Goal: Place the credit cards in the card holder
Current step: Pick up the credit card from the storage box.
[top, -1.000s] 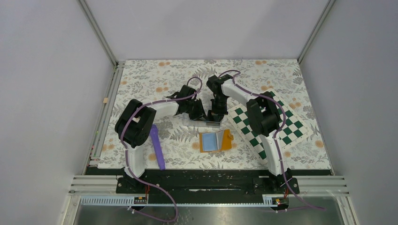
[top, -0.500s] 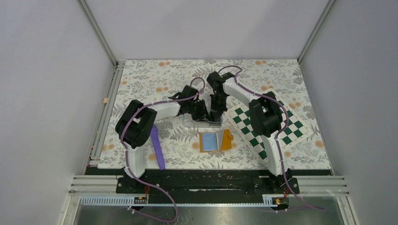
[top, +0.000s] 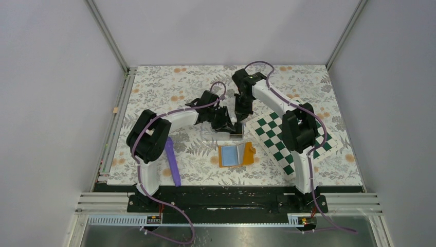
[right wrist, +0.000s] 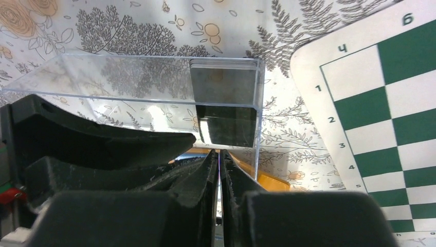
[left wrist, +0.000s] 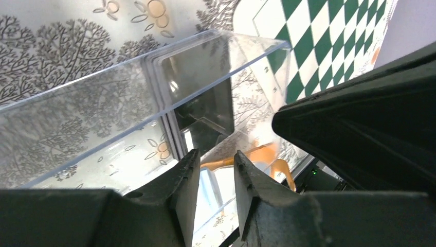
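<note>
At the clear box (right wrist: 128, 77): left fingers (left wrist: 193, 172) slightly parted, empty; right fingers (right wrist: 211, 170) near-closed, hold unclear. Credit cards (right wrist: 223, 87) could slip.

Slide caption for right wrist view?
Right gripper, jaws nearly closed, before a clear box holding credit cards; chessboard mat at right.

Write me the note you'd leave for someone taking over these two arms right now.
Left gripper: slightly open, empty, at the clear box.
Right gripper: practically shut, nothing seen in it, also at the box.
Cards: stacked at one end inside the box.
Wallet: lies open beside the box, on the robot's side; no card seen in it.
Done: nothing stowed yet.
Left: take each card out and slide it into the wallet.
</note>
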